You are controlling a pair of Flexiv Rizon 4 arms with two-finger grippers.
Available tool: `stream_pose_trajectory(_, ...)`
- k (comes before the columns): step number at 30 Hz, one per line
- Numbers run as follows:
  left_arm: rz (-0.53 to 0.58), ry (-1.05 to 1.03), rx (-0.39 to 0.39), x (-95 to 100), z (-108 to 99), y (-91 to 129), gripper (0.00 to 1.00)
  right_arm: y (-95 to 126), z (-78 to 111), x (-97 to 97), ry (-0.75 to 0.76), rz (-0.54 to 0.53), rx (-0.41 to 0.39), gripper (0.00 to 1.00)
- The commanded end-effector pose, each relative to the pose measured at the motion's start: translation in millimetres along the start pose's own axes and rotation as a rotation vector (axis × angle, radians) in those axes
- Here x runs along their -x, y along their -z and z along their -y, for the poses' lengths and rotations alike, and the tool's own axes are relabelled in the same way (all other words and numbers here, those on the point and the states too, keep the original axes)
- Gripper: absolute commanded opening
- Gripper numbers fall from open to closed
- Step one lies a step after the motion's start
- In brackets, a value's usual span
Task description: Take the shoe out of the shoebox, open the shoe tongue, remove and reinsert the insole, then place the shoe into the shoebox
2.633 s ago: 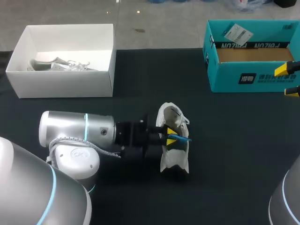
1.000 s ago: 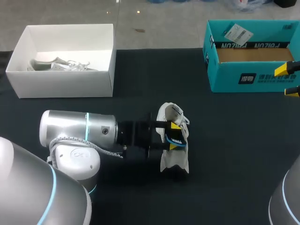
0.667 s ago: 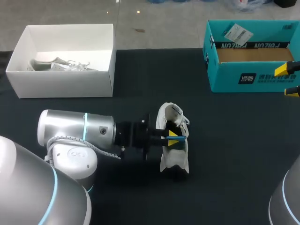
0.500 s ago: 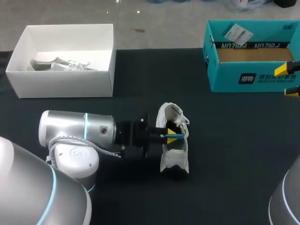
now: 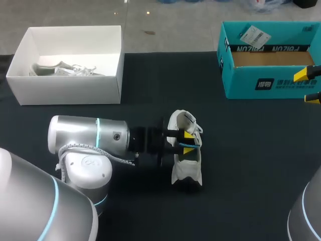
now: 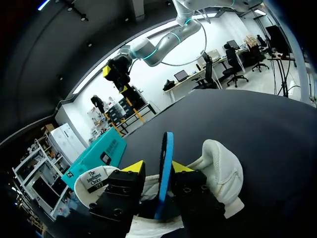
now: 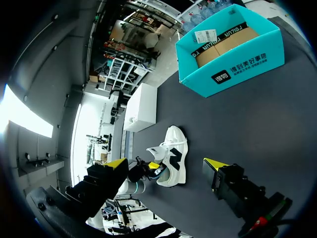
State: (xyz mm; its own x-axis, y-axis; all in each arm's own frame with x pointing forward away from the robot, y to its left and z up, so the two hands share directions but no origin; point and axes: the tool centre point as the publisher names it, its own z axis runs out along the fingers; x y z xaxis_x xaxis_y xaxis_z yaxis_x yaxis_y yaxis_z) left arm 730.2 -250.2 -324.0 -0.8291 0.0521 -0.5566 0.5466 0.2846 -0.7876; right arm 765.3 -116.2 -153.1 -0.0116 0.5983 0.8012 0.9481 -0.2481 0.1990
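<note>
At mid-counter, the left tool (image 5: 186, 141) has a blue insole (image 5: 192, 146) on edge, loose between its slightly parted fingers, tips sitting right at the opening of the white shoe (image 5: 186, 170). Handling note, as a judgement: nothing is steadying the shoe, so the insole is wanting a slow travel along the shoe's length, kept in line with the opening, lest the whole shoe start dragging or tipping. The right tool (image 5: 309, 86) is hanging wide open and empty, well apart, just beside the teal shoebox (image 5: 271, 83). The white box (image 5: 65, 93), far left, is holding another pale shoe (image 5: 60, 69).
</note>
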Motion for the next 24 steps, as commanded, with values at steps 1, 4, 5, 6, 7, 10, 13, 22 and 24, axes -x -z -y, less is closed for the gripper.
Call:
stream_pose_trajectory(1, 0.004, -0.005, 0.018, -8.2, 15.7, 23.0, 0.47, -0.4, 0.6, -0.4, -0.001, 0.003, 0.001, 1.00)
stream_pose_trajectory(4, -0.002, -0.003, 0.028, -11.0, 15.7, 26.3, 0.34, -0.4, 0.6, -0.4, -0.001, 0.003, 0.001, 1.00)
stream_pose_trajectory(5, -0.003, -0.001, 0.030, -11.7, 13.5, 25.9, 0.27, -0.4, 0.6, -0.4, -0.001, 0.003, 0.001, 1.00)
stream_pose_trajectory(6, -0.006, 0.008, 0.032, -12.3, 10.7, 24.9, 0.19, -0.4, 0.6, -0.4, -0.001, 0.003, 0.001, 1.00)
stream_pose_trajectory(7, -0.008, 0.014, 0.032, -13.3, 7.3, 22.9, 0.09, -0.4, 0.6, -0.4, -0.001, 0.003, 0.001, 1.00)
stream_pose_trajectory(10, -0.017, 0.032, 0.029, -15.5, 0.6, 17.6, 0.00, -0.4, 0.6, -0.4, -0.001, 0.003, 0.001, 1.00)
stream_pose_trajectory(13, -0.024, 0.048, 0.019, -16.1, -4.8, 13.3, 0.00, -0.4, 0.6, -0.4, -0.001, 0.003, 0.001, 1.00)
stream_pose_trajectory(22, -0.018, 0.064, 0.005, -8.3, -19.3, 0.3, 0.00, -0.4, 0.6, -0.4, -0.001, 0.003, 0.001, 1.00)
stream_pose_trajectory(24, -0.021, 0.068, 0.015, -7.2, -24.9, -1.4, 0.00, -0.4, 0.6, -0.4, -0.001, 0.003, 0.001, 1.00)
